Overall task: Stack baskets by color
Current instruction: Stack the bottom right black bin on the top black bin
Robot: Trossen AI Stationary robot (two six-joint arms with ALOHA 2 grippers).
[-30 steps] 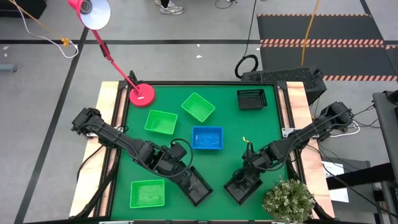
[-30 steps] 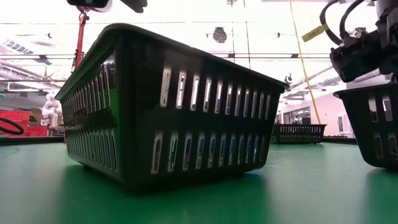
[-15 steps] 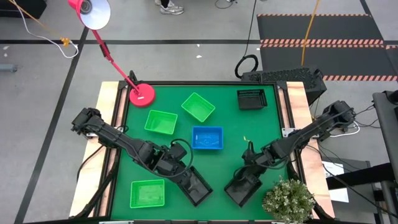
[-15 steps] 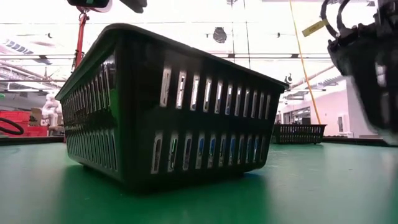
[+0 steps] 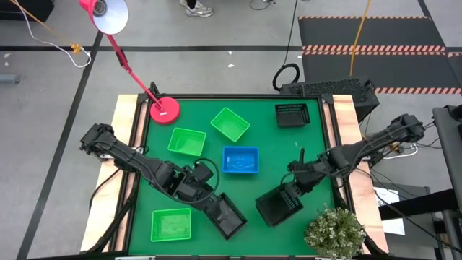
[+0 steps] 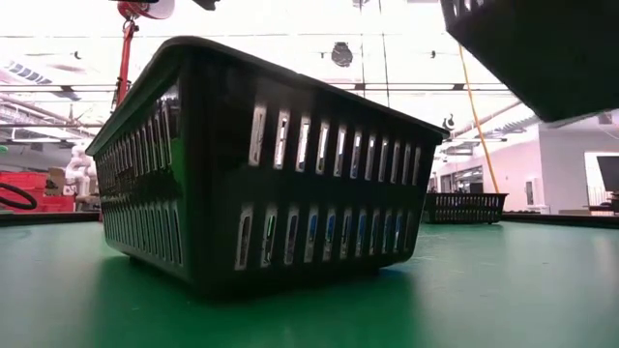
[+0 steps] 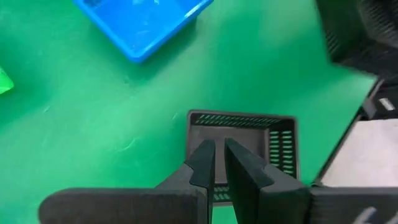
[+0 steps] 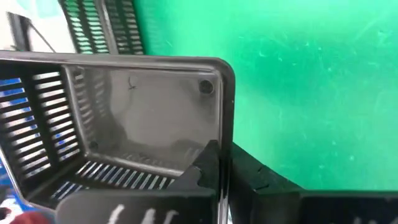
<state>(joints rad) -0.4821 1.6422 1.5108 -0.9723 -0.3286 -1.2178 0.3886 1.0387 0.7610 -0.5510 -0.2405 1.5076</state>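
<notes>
My right gripper (image 5: pixel 294 190) is shut on a black basket (image 5: pixel 277 206), which hangs above the near right of the green table (image 5: pixel 274 144) and shows at the low view's top right (image 6: pixel 542 48). At the near middle, my left gripper (image 5: pixel 210 200) is shut above a second black basket (image 5: pixel 226 215), whose base rests on the table (image 6: pixel 261 164). A third black basket (image 5: pixel 291 114) stands far right. A blue basket (image 5: pixel 240 159) sits mid-table. Green baskets lie far centre (image 5: pixel 230 124), left of centre (image 5: pixel 187 141) and near left (image 5: pixel 171 224). My left gripper is above the basket, clear of its rim, slanting down from the table's left. Its fingers (image 7: pixel 202 162) do not touch the basket. The basket stands upright on the table. My right gripper pinches the basket's end wall (image 8: pixel 226 127), one finger (image 8: pixel 208 162) inside the basket and one outside. It comes slanting down from the table's right side. The basket is lifted clear of the table and tilted, hanging below the fingers.
A red lamp base (image 5: pixel 164 110) stands at the far left corner, its arm reaching out over the floor. A potted plant (image 5: pixel 334 231) sits at the near right corner, close to the lifted basket. Bare green surface lies between the blue basket and the far black one.
My right gripper has risen, rolling as it went. Its black basket, which stood on the table a second ago, is now lifted clear, tilted and turned about. The left basket has stayed put.
</notes>
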